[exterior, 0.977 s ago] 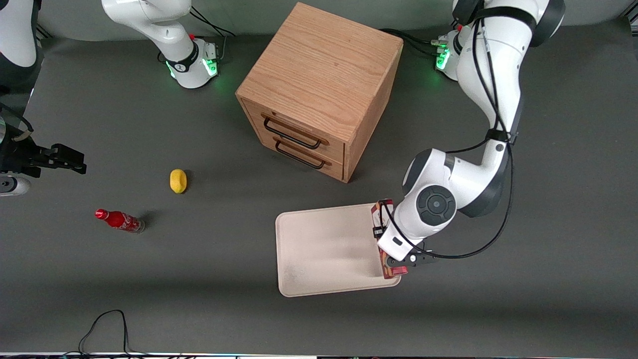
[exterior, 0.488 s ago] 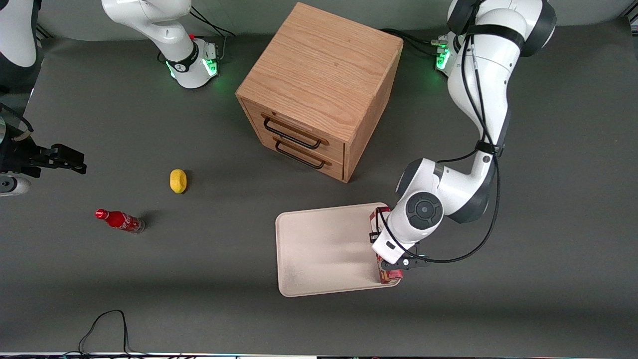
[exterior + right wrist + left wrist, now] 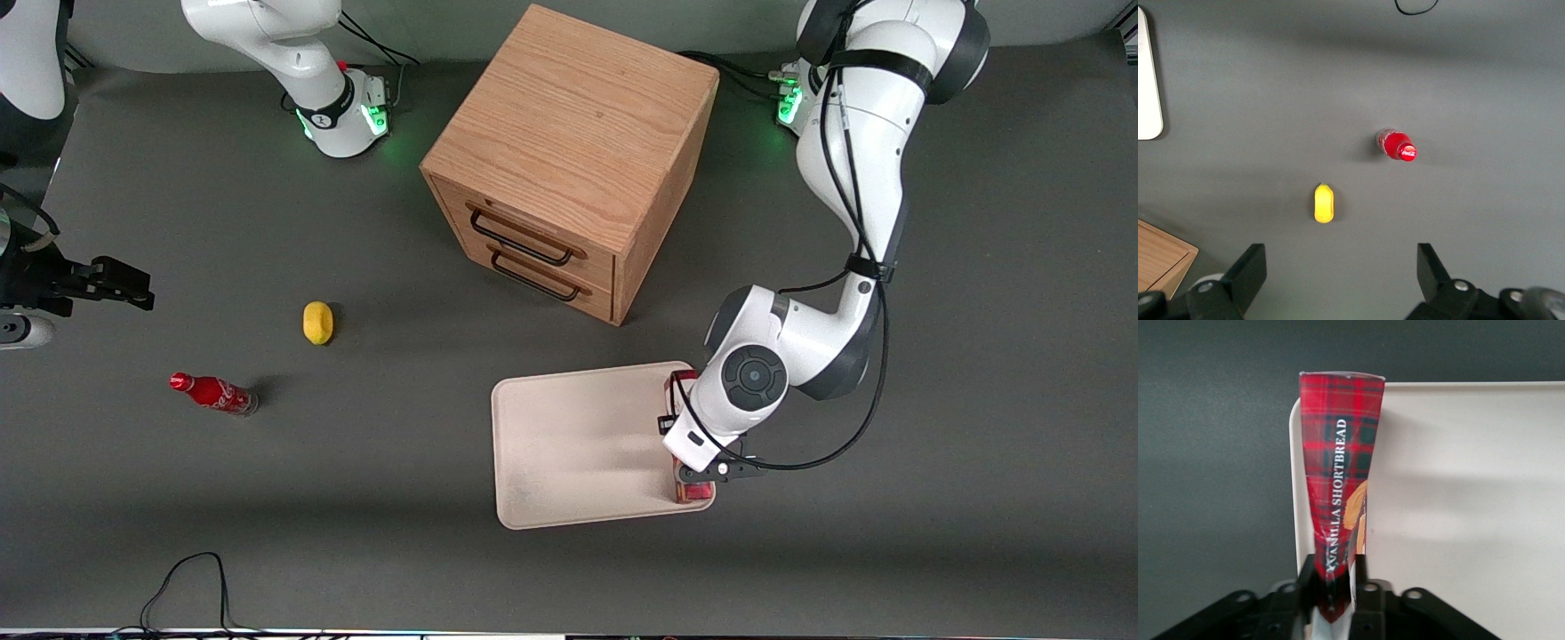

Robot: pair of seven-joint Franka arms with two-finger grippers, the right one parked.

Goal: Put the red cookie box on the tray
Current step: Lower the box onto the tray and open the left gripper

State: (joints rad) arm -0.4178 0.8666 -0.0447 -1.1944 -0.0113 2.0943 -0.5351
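At lower right of the front view, the gripper (image 3: 692,468) is seen opening around the red cookie box (image 3: 1338,493), over the tray (image 3: 569,444) along its edge toward the working arm. If released here, the box could be tipped across the low rim onto the table. Higher up, the wooden cabinet (image 3: 569,151) is seen.

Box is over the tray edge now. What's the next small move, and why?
Probably keep opening to let go of the box, then lift away. The end effector is opening around the box, which is along the tray rim at the working arm's end; whether it touches yet is unclear.
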